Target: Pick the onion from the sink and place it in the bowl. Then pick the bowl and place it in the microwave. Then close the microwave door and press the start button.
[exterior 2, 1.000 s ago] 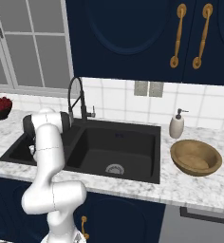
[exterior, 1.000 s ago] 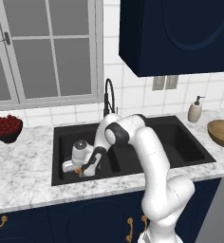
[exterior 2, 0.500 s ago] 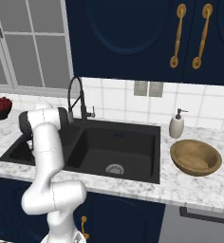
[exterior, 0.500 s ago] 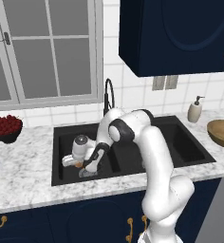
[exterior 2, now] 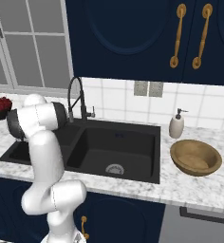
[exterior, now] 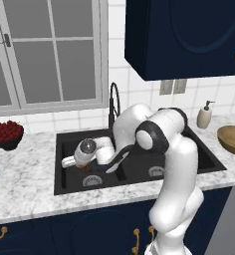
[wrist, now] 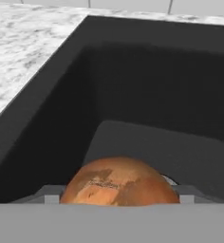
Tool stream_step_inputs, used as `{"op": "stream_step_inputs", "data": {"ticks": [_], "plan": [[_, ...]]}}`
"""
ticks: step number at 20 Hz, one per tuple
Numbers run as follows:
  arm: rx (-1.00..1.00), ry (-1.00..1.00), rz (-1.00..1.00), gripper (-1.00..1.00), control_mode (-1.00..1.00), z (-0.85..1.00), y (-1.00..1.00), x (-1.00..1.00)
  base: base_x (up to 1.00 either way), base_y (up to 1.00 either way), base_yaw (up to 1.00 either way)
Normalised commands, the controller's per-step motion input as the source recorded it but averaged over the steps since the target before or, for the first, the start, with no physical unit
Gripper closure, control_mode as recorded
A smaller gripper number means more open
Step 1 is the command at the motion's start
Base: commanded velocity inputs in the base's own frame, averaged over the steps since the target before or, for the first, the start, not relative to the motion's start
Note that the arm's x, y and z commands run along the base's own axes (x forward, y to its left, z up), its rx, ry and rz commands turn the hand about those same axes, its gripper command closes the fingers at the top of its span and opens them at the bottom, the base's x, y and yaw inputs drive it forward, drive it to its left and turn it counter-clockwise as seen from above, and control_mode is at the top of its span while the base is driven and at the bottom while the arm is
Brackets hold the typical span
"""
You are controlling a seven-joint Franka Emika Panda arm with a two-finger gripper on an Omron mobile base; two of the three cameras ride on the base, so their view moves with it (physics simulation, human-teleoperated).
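The orange-tan onion sits between my gripper's two fingertips, which press against its sides low in the left basin of the black sink. From the left base view the gripper points down into that basin of the sink, and a sliver of the onion peeks out beneath it. The light-brown wooden bowl stands empty on the counter right of the sink; the bowl is far from the gripper. The microwave is out of view.
A black arched faucet rises behind the sink divider, close to the arm. A soap dispenser stands just behind the wooden bowl. A dark bowl of red berries sits on the counter left of the sink. Dark blue cabinets hang overhead.
The jaws have closed a little onto the onion. The hand has shifted slightly up and right within the left basin.
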Motion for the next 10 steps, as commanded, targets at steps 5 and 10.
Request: {"op": "stream_step_inputs", "data": {"ticks": [5, 10], "plan": [[0.19, -0.23, 0.0, 1.0, -1.0, 1.0, 0.0, -0.54, 0.0, 0.0, 0.0], [0.16, 0.08, 0.0, 1.0, -1.0, 1.0, 0.0, -0.84, 0.0, 0.0, 0.0]]}}
